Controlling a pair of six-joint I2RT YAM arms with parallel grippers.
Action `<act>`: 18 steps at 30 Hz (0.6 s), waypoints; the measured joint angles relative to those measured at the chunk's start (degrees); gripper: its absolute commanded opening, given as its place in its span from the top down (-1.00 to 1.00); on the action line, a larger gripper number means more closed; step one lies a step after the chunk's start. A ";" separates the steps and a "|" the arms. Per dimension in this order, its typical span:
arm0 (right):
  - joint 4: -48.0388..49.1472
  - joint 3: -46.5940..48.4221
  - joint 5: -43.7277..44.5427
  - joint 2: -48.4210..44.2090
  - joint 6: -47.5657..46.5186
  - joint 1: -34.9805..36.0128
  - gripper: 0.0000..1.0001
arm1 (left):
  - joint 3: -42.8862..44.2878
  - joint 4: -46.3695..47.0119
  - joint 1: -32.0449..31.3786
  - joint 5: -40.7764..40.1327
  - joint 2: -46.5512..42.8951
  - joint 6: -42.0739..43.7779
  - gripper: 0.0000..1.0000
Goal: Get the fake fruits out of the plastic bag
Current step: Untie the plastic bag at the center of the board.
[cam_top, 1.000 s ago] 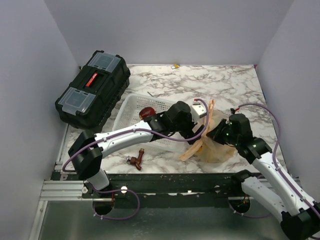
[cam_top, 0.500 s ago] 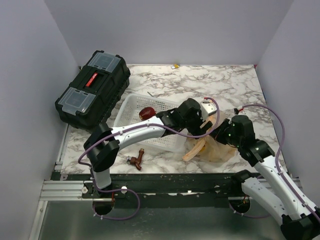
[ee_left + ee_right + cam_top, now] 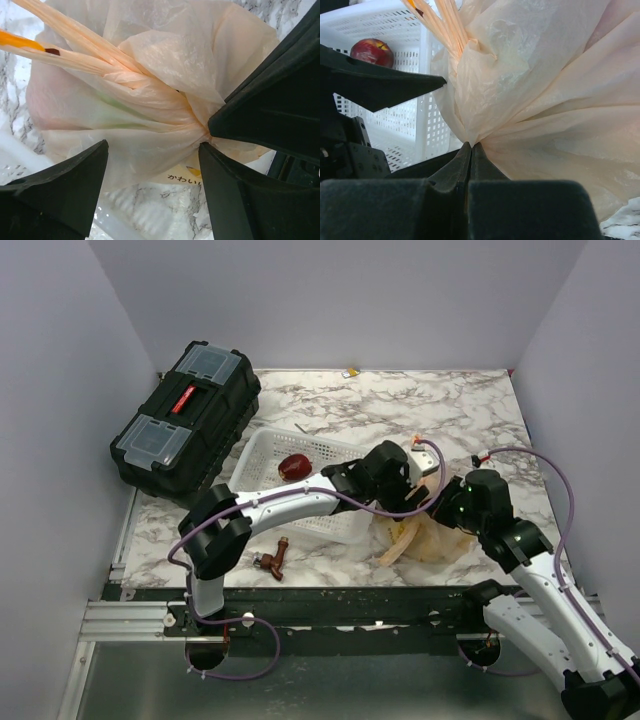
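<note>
The right gripper (image 3: pixel 471 147) is clamped on a fold of the plastic bag (image 3: pixel 530 100), its jaws pressed together. The left gripper (image 3: pixel 152 150) has its jaws apart, straddling the bag's bunched neck. The bag sits on the marble desk (image 3: pixel 400 405), just right of the white basket (image 3: pixel 262 455), which holds a red fake apple (image 3: pixel 294 466). A black toolbox (image 3: pixel 185 418) lies far left.
</note>
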 measured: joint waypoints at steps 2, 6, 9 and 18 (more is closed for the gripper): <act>-0.44 0.13 0.20 0.00 0.00 -0.02 0.99 | 0.20 -0.02 -0.07 -0.02 0.66 -0.24 0.15; -0.48 0.20 0.46 -0.04 0.15 0.00 0.99 | 2.29 -1.09 -0.37 -0.70 2.45 -0.61 1.00; -0.68 0.22 1.46 -0.11 0.76 0.00 0.98 | 4.92 -2.25 -0.66 -2.27 3.80 -1.29 1.00; -7.67 0.85 12.41 -2.89 10.71 0.00 0.99 | 6.45 -2.56 -1.20 -13.44 4.00 -5.77 1.00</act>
